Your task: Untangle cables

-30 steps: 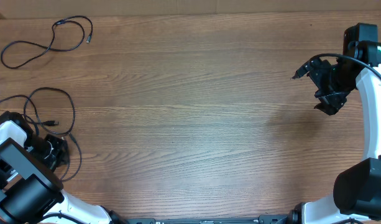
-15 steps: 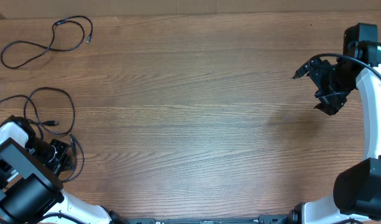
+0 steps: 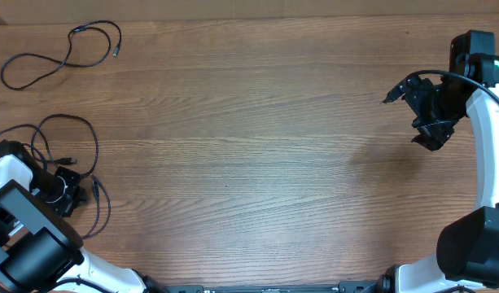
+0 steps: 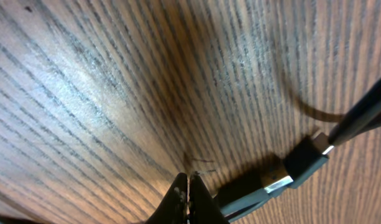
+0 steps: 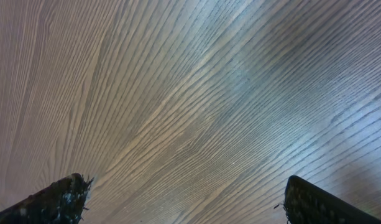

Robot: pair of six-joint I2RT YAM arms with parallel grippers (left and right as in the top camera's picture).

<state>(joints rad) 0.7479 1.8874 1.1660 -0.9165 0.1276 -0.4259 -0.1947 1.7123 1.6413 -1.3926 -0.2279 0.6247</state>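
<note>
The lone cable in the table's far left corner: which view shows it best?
Overhead. The cable lies there whole, with its loops and ends visible. The left wrist shows only another cable's plug; the right wrist shows only table.

Black cables (image 4: 364, 114), brown wood-grain table (image 3: 249, 146)

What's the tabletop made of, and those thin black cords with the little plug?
The tabletop looks like wood or wood-look laminate: brown, matte, long grain lines. The cords seem rubber- or plastic-coated: black, dull, lying in soft loops. The plug looks like black plastic with a metal tip, judging by its bright glint.
</note>
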